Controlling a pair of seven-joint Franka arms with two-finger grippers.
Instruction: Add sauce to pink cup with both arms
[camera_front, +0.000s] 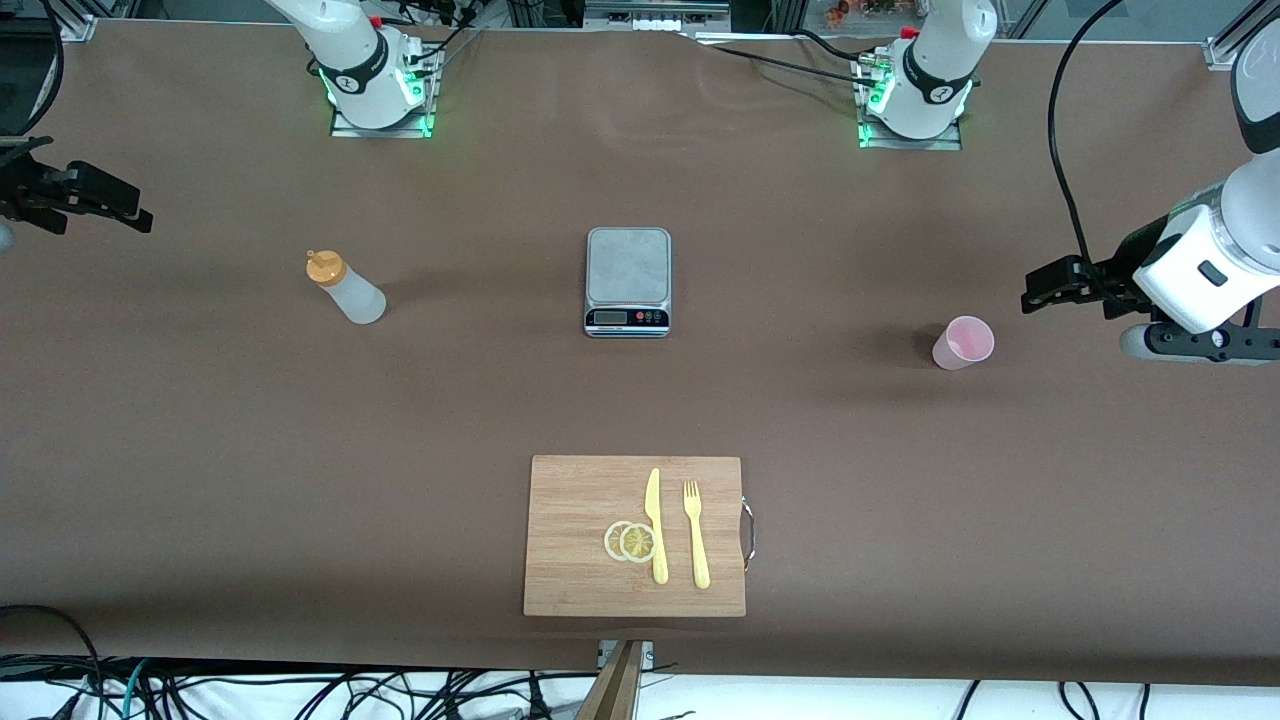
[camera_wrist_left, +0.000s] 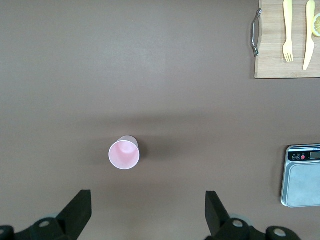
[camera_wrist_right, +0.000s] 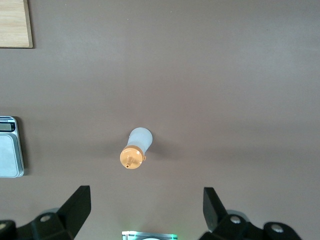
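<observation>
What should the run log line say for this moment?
left gripper: open, near pink cup | right gripper: open, near sauce bottle | cup, bottle: upright, untouched | scale: bare

I'm looking at a robotics lab: two white arms (camera_front: 930, 70) bolted to a brown-covered worktop (camera_front: 200, 450), aluminium framing at twelve o'clock, loose cables (camera_front: 300, 695) trailing along six o'clock, with kitchen props laid out for testing.

My left gripper (camera_front: 1035, 290) hangs open at the frame's right edge, near the pink cup (camera_front: 963, 343). My right gripper (camera_front: 135, 215) waits open at the upper left. The sauce (camera_front: 343, 288) stands left of the central scale (camera_front: 627, 281); a cutting board (camera_front: 580, 560) sits lower centre.
</observation>
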